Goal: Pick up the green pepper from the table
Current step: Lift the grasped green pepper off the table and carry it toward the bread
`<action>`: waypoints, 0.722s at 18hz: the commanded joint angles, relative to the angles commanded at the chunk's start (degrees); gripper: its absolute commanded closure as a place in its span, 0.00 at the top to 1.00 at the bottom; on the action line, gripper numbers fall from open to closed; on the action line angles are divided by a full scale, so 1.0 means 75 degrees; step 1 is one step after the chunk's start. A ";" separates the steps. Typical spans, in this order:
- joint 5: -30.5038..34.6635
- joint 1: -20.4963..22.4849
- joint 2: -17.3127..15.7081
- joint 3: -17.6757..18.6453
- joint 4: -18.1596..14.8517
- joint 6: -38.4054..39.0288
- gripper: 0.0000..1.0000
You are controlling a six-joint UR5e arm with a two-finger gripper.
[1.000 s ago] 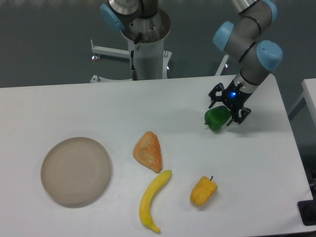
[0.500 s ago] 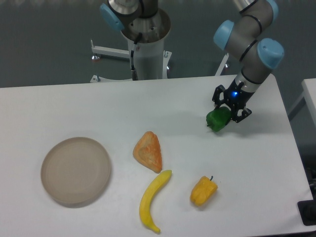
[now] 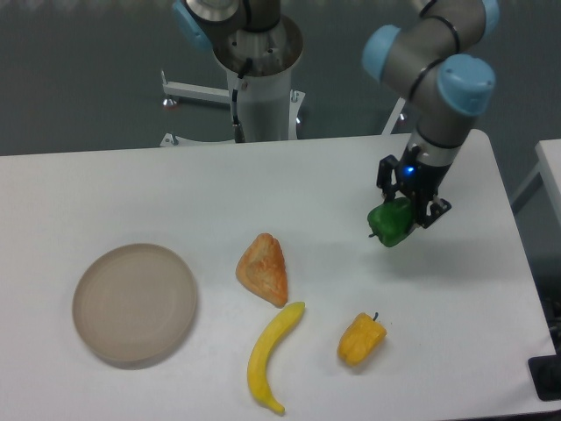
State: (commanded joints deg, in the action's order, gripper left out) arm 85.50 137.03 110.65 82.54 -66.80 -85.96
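The green pepper (image 3: 391,224) is a small glossy dark-green lump held at the right side of the white table (image 3: 320,367). My gripper (image 3: 405,210) is shut on the green pepper, its black fingers clamped on the pepper's upper right. The pepper looks lifted a little off the tabletop, with a faint shadow beneath it. Part of the pepper's top is hidden by the fingers.
A yellow-orange pepper (image 3: 361,339) lies near the front right. A banana (image 3: 271,355) and an orange bread-like wedge (image 3: 264,268) sit at the centre. A round beige plate (image 3: 134,303) is at the left. The robot's base column (image 3: 259,79) stands behind the table.
The fingers closed on the green pepper and the arm rose, carrying the pepper slightly toward the camera and off the table.
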 joint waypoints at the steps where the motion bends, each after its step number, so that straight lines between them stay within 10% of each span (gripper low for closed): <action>1: 0.0164 -0.0164 0.0012 -0.0117 0.0012 0.0035 0.37; 13: 0.0588 -0.0705 0.0293 -0.0763 0.0023 0.0329 0.37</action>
State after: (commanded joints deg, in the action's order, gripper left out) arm 89.91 131.75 112.85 76.82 -66.62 -83.50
